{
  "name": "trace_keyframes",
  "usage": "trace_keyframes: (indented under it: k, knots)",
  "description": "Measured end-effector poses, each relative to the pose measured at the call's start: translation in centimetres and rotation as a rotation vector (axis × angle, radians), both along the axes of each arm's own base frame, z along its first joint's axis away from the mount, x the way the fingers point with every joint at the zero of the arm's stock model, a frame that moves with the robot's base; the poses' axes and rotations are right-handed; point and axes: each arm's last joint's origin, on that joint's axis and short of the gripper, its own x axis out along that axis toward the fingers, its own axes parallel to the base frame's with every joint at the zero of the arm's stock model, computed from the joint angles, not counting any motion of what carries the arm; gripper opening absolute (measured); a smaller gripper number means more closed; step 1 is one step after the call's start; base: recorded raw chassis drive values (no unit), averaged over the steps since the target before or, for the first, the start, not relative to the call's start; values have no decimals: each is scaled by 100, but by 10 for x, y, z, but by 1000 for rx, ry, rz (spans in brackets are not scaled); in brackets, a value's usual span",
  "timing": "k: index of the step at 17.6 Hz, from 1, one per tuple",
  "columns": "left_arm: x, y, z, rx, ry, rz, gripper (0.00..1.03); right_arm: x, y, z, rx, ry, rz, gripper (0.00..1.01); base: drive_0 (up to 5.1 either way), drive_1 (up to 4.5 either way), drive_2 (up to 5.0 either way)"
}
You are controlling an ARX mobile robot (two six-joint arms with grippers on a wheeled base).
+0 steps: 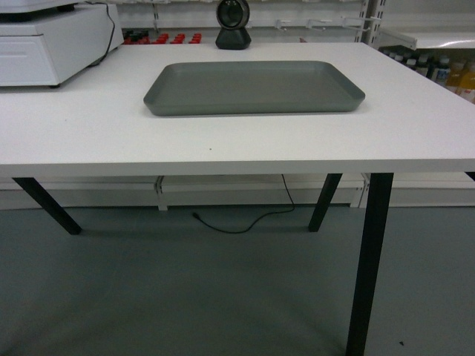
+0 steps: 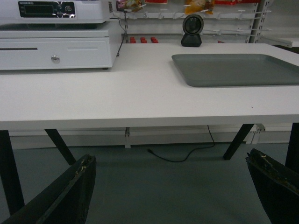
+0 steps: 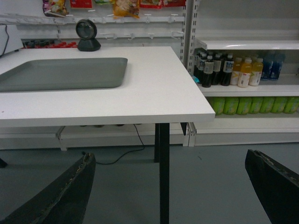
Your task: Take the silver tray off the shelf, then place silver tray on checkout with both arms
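Note:
The silver tray point(image 1: 254, 87) lies flat on the white checkout point(image 1: 223, 137), toward its far middle; it also shows as the silver tray point(image 2: 238, 69) and the silver tray point(image 3: 60, 73) in the wrist views. Neither arm shows in the head view. My left gripper point(image 2: 170, 161) hangs open below the tabletop's front edge, over the grey floor, with nothing between its fingers point(image 2: 74, 191). My right gripper point(image 3: 170, 158) is open too, low beside the table's front right leg, and empty. A white shelf point(image 3: 247, 44) with bottles stands at the right.
A white cash register point(image 1: 52, 41) sits on the table's back left. A black scanner point(image 1: 233, 26) stands behind the tray. Black table legs point(image 1: 367, 259) and a loose cable point(image 1: 245, 222) are on the floor. Drink bottles point(image 3: 233, 70) fill the right-hand shelves.

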Motion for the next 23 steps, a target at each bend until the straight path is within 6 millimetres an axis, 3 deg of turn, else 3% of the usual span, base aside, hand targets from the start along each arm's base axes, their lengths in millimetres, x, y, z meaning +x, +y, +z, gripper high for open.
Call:
trace_keyframes:
  k: [23]
  knots:
    - [0,0,1,0,-5,1,98,0,0,0,0,-4,0,98,0,0,0]
